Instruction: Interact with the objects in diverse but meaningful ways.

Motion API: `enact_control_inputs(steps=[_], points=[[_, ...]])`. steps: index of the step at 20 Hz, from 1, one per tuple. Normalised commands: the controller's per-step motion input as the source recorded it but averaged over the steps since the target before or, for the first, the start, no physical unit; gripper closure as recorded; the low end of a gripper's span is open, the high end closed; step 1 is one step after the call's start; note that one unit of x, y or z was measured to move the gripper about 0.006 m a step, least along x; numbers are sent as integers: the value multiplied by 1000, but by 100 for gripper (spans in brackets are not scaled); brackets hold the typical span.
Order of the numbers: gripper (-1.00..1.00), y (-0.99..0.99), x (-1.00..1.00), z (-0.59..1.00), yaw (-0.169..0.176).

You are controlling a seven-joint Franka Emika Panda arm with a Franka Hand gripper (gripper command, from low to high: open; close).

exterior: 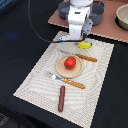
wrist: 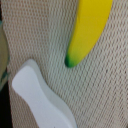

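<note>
A yellow banana (exterior: 84,45) with a green tip lies on the woven placemat (exterior: 40,80) near its far edge. My gripper (exterior: 77,40) hangs low just beside it, on the exterior view's left; its fingers are hidden by the white hand. In the wrist view the banana (wrist: 87,30) lies close to a white curved object on the mat. A red tomato (exterior: 70,62) sits on a round wooden plate (exterior: 61,69) mid-mat. A brown sausage stick (exterior: 61,98) lies near the mat's front edge. A grey pan (exterior: 96,11) sits behind the arm.
An orange-handled knife (exterior: 82,57) lies beyond the plate and an orange-handled fork (exterior: 70,81) in front of it. A brown board (exterior: 107,25) at the back carries a pale bowl (exterior: 122,17). Black cloth surrounds the mat.
</note>
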Motion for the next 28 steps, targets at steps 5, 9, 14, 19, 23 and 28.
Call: enact_control_inputs(steps=[5,9,14,19,23,28], points=[[-100,0,352,-297,3],[-100,0,252,-273,13],[100,0,235,-94,25],[100,0,342,-22,26],[100,0,366,-9,24],[100,0,347,0,22]])
